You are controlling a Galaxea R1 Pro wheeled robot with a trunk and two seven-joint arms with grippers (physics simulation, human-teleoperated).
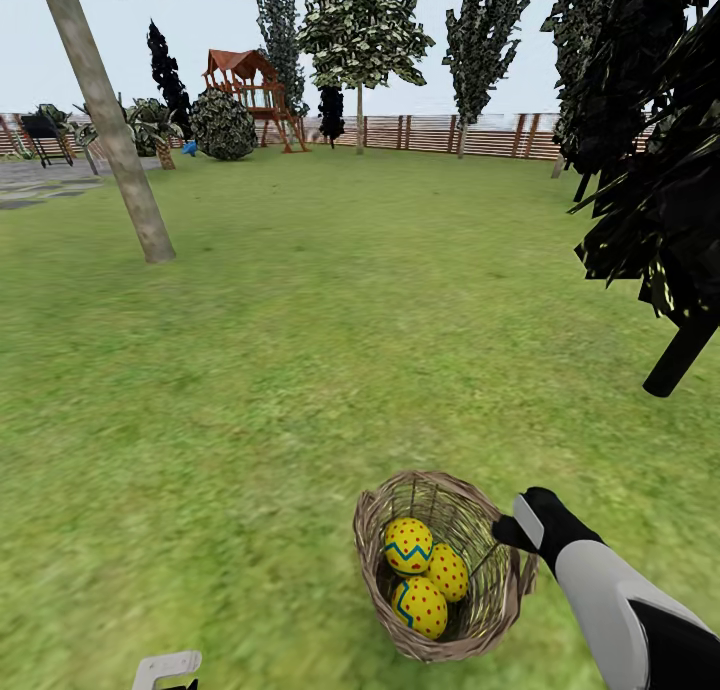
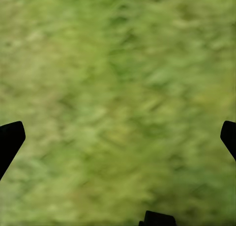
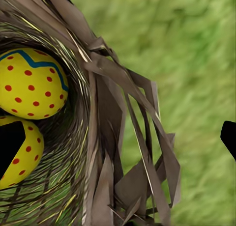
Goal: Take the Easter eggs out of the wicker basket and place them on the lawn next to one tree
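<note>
The wicker basket (image 1: pixel 440 566) sits on the lawn (image 1: pixel 300 370) close in front of the robot, tipped a little, with all three Easter eggs (image 1: pixel 426 575) still inside it, huddled together and touching one another. Two of them carry a blue-green zigzag band, and the third, between them and nearer the basket's right wall, shows red dots alone. The right gripper (image 3: pixel 118 137) is at the basket's right rim: in the right wrist view its two dark fingertips stand wide apart, one fingertip (image 3: pixel 10 145) inside the basket in front of an egg, the other out over the grass, so the woven wall lies between them; whether either finger actually touches the wicker I cannot tell. From the head camera the white and black right arm (image 1: pixel 600 590) reaches in from the lower right. The left gripper (image 2: pixel 118 137) hangs over bare grass, its fingertips spread wide with nothing between them. Well off across the grass to the left stands the tree (image 1: pixel 105 120) with its pale leaning trunk, and farther back a red playset (image 1: pixel 250 90) before the slatted fence (image 1: pixel 460 135).
</note>
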